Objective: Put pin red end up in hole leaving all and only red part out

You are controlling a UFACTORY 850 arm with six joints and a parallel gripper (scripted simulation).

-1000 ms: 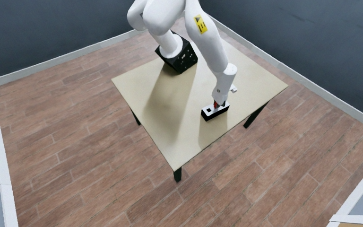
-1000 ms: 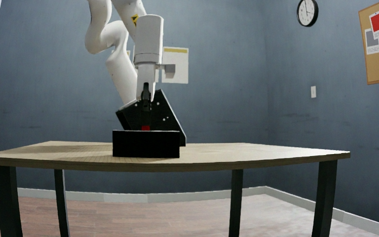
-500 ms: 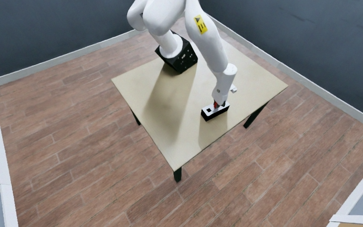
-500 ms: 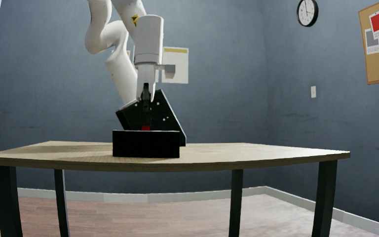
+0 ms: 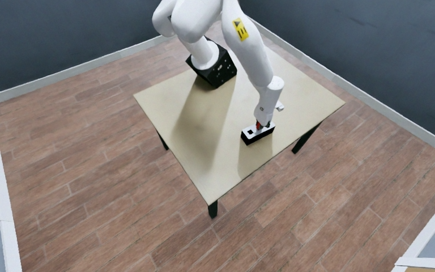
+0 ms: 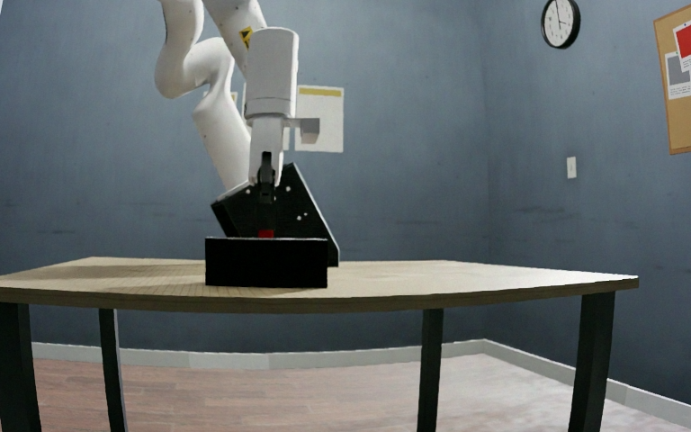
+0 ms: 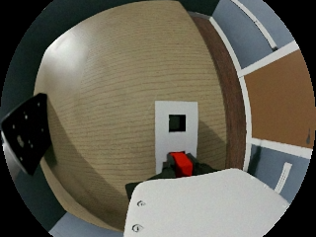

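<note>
Blue-grey walls (image 5: 369, 47) (image 6: 408, 178), brick-brown plank floor (image 5: 128, 192) (image 6: 255, 397)

Lit brightly at the far right of a pale wood table (image 5: 192, 160) (image 6: 458, 280) (image 7: 114, 74) in the exterior view. Propped on dark legs (image 5: 212, 209) (image 6: 593, 356). Hung above: round clock (image 6: 559, 22), corkboard (image 6: 680, 121).

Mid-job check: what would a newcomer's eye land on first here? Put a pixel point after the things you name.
Probably the bright red end of the pin (image 6: 265, 233) (image 7: 182, 164), gripped by the end effector (image 5: 263, 126) (image 6: 265, 231) (image 7: 178, 162) at the block (image 5: 257, 137) (image 6: 265, 263) (image 7: 176, 110). Next, the big white arm (image 5: 247, 54) (image 6: 273, 66) reaching over the table (image 5: 153, 105) (image 6: 458, 284) (image 7: 109, 89).
</note>
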